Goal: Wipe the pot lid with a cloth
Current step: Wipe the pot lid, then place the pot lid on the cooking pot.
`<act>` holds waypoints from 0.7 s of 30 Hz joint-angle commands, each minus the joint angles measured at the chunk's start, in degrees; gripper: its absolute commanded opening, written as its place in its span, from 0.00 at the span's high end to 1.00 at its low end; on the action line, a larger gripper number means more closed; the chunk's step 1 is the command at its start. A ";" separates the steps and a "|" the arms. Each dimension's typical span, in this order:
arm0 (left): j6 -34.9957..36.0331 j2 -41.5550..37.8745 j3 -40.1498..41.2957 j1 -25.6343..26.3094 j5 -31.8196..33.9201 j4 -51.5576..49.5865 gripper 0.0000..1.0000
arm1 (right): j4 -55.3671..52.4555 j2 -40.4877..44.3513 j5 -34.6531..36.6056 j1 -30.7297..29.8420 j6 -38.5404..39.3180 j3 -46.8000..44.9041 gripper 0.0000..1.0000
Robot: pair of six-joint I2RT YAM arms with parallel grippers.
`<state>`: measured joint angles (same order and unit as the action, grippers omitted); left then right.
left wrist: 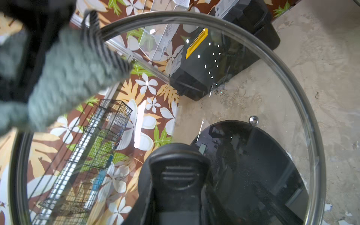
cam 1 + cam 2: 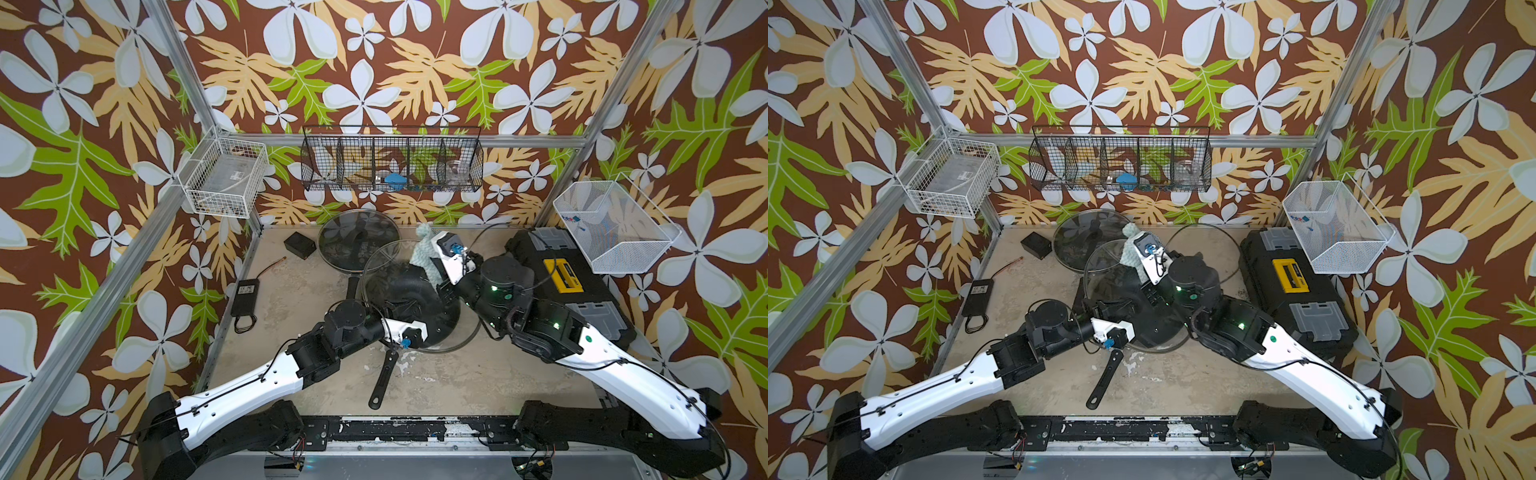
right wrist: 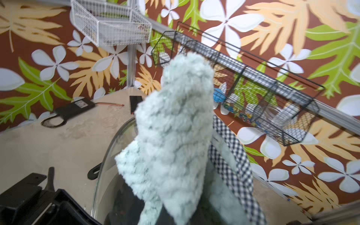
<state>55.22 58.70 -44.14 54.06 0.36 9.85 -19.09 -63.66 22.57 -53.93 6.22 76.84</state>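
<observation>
Your left arm (image 2: 257,382) reaches in from the near left corner toward the middle, bent at the elbow. Its wrist is turned so the left gripper (image 2: 1115,309) points to the right. Its jaws are squeezed tight on the black handle of the pot lid (image 2: 382,270) and hold it tipped up. Your right arm (image 2: 615,357) comes in from the near right, and its wrist lifts up and back. The right gripper (image 2: 432,255) is pinched tight on the cloth (image 2: 420,251), up by the lid's far edge
</observation>
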 commanded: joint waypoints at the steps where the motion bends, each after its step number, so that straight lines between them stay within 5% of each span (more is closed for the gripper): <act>1: -7.76 0.82 -3.29 -0.22 3.47 1.40 1.00 | 2.81 4.77 0.53 1.73 -2.45 -2.85 1.00; 21: -38.84 28.56 -42.72 -7.17 5.32 -39.36 1.00 | -10.85 27.05 3.71 2.96 -15.35 -19.04 1.00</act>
<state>21.96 84.88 -83.11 47.33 4.51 -27.75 -26.94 -37.56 25.74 -51.00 -5.26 58.65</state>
